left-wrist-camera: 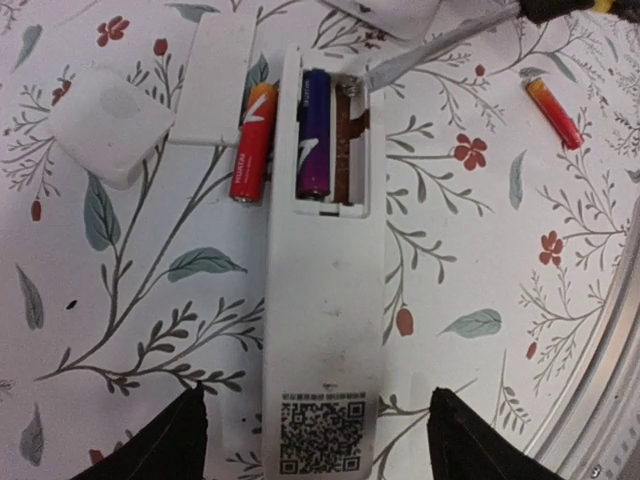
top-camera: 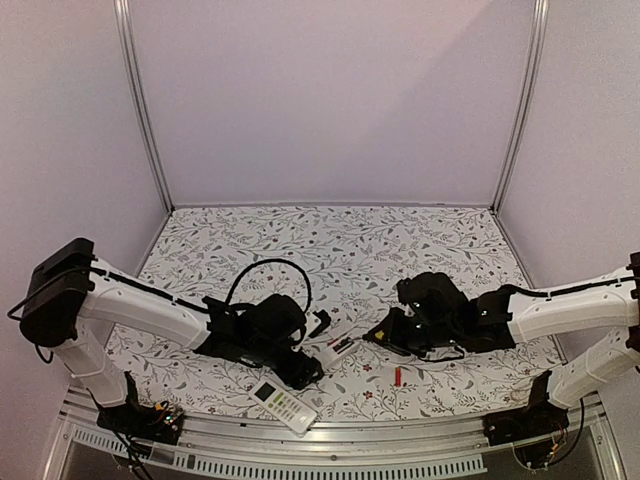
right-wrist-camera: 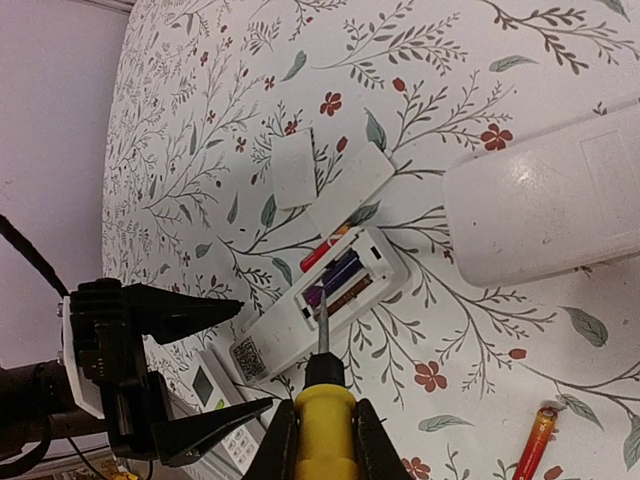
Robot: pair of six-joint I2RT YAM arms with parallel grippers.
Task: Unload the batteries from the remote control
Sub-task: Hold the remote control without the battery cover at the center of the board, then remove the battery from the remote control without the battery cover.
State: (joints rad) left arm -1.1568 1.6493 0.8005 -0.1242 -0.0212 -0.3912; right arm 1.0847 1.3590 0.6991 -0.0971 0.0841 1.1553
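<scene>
The white remote [left-wrist-camera: 322, 300] lies face down with its battery compartment open. One black-blue battery [left-wrist-camera: 312, 135] sits in the left slot; the right slot is empty. One red-orange battery [left-wrist-camera: 252, 143] lies on the table against the remote's left side, and another [left-wrist-camera: 553, 112] lies apart at the right. My left gripper [left-wrist-camera: 320, 450] is open, its fingers either side of the remote's lower end, not touching. My right gripper [right-wrist-camera: 325, 425] is shut on the yellow-handled screwdriver [right-wrist-camera: 325, 395], whose tip is at the compartment by the black-blue battery [right-wrist-camera: 335, 278].
Two white battery covers [right-wrist-camera: 293, 170] [right-wrist-camera: 350, 185] lie beyond the remote. A large white remote [right-wrist-camera: 545, 205] lies to the right. Another remote with a display and buttons [top-camera: 283, 405] lies at the table's near edge, by the metal rail [top-camera: 400, 440].
</scene>
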